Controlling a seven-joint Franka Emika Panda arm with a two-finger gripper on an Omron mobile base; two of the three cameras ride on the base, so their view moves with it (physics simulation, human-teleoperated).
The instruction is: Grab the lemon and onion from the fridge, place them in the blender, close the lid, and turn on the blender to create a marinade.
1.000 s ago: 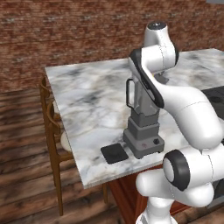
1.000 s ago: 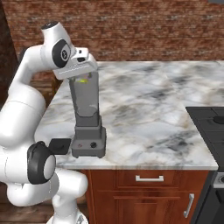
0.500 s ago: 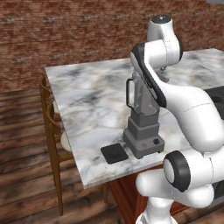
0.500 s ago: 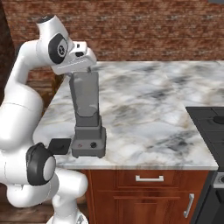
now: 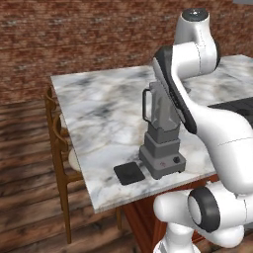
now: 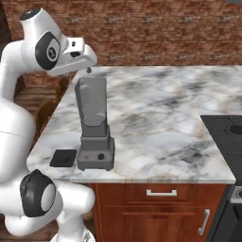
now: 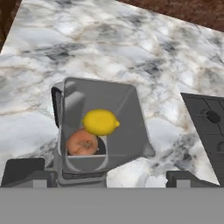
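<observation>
Lemon (image 7: 100, 122) and onion (image 7: 82, 142) sit inside the open blender (image 6: 94, 124), lid (image 5: 129, 173) just beside its base, my empty fingers (image 7: 109, 178) apart above.

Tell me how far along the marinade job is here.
Done: lemon and onion sit inside the blender. In hand: nothing; the gripper hovers open above the jar. Left: the lid lies on the counter beside the base, so capping and switching on remain.

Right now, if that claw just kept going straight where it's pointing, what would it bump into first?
Probably the lemon in the open blender, with the onion beneath; the gripper hangs above, though depth is uncertain.
</observation>
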